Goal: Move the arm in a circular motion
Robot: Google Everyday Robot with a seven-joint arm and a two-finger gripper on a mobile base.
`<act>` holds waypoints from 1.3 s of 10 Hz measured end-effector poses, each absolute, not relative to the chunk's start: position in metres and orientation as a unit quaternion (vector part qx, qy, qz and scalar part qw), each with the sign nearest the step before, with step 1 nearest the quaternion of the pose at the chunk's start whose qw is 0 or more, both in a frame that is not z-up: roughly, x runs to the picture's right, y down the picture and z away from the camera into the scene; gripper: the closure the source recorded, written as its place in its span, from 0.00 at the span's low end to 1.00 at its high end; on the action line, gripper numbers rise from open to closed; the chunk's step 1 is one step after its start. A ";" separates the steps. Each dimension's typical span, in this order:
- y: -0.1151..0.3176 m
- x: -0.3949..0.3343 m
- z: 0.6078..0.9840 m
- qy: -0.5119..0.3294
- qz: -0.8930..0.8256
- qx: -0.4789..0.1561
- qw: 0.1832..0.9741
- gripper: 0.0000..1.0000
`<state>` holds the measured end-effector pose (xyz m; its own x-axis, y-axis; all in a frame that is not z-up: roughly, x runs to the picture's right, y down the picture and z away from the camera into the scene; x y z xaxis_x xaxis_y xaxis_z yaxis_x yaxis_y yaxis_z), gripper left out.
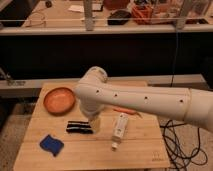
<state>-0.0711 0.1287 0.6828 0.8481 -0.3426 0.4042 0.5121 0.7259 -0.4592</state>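
Table (142, 154) bears bowl (59, 100), cloth (51, 144), tube (119, 128); gripper (95, 125) over it.

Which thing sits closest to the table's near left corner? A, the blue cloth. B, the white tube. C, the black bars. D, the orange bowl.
A: the blue cloth lies nearest that corner, in front of the bowl; the end effector hangs under the arm, beside the black bars.
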 end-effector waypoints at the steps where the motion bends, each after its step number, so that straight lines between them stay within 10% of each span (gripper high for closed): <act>1: 0.114 -0.070 0.698 -0.143 -0.234 -0.279 0.921 0.20; 7: 0.011 -0.006 0.808 -0.089 -0.202 -0.223 0.950 0.20; 13: -0.022 0.137 0.830 -0.012 -0.113 -0.225 0.968 0.20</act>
<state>0.1373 -0.0220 0.8296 0.9741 -0.2132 0.0750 0.2244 0.8732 -0.4326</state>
